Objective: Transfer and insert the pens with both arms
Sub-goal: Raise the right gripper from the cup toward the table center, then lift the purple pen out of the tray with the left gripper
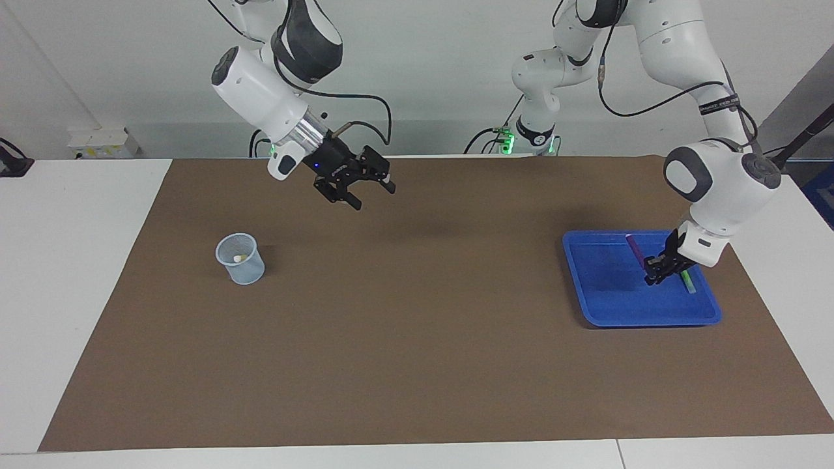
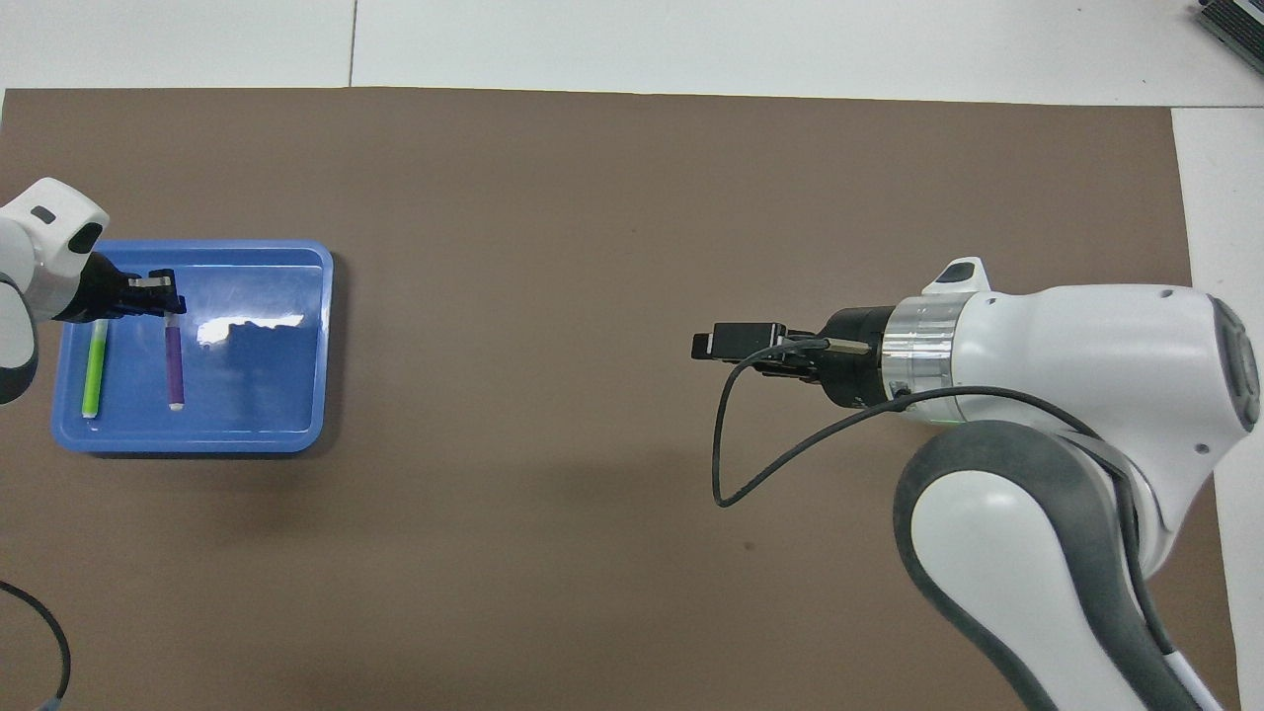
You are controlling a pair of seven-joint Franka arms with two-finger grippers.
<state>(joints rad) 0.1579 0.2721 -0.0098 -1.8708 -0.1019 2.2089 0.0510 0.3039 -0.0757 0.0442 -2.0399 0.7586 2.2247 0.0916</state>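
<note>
The purple pen (image 1: pixel 634 248) is gripped, apparently lifted, by the left gripper (image 1: pixel 653 275) over the blue tray (image 1: pixel 599 306), beside the green pen (image 1: pixel 687 283). The right gripper (image 1: pixel 359 193) is held open above the bench (image 1: pixel 423 339).

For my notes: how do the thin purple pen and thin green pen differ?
The purple pen is held at one end in the left gripper's shut jaws; the green pen lies free. The green pen is nearer the blue plastic tray's left-arm end. Both pale tips point toward the robots.
</note>
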